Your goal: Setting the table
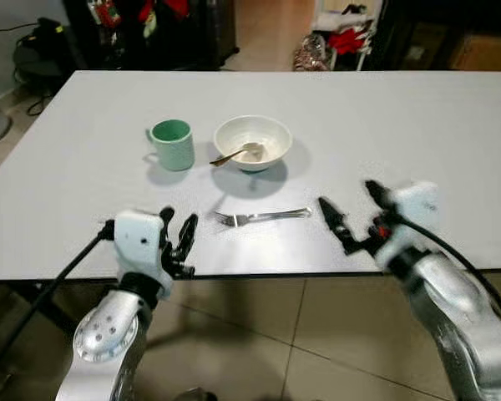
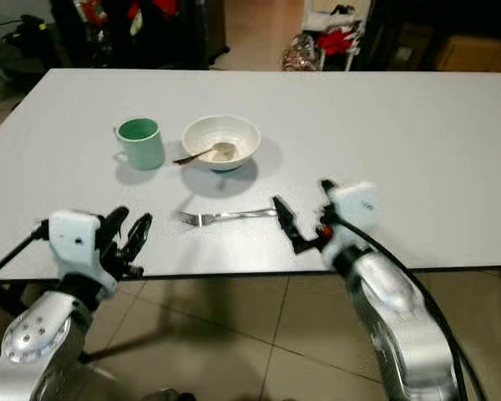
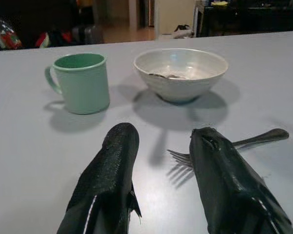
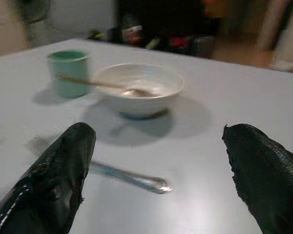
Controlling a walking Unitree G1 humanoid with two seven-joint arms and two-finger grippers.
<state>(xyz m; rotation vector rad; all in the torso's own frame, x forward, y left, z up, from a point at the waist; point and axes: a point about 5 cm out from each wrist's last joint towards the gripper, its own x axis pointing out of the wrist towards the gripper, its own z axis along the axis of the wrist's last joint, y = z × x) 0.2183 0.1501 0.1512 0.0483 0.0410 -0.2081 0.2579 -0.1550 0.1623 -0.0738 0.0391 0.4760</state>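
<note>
On the white table (image 1: 401, 117), a silver fork (image 1: 261, 216) lies flat near the front edge with its tines toward my left. Behind it stands a white bowl (image 1: 252, 142) holding a spoon (image 1: 238, 154) whose handle sticks out to the left. A green mug (image 1: 173, 144) sits just left of the bowl. My left gripper (image 1: 180, 219) hovers open over the front edge, left of the fork's tines (image 3: 178, 158). My right gripper (image 1: 346, 195) is open wide just right of the fork's handle end (image 4: 154, 183), holding nothing.
The table's front edge (image 1: 259, 274) runs right under both wrists, with tiled floor (image 1: 317, 334) below. Dark furniture and red clutter (image 1: 346, 40) stand beyond the far edge. A black cable (image 1: 58, 284) trails from my left arm.
</note>
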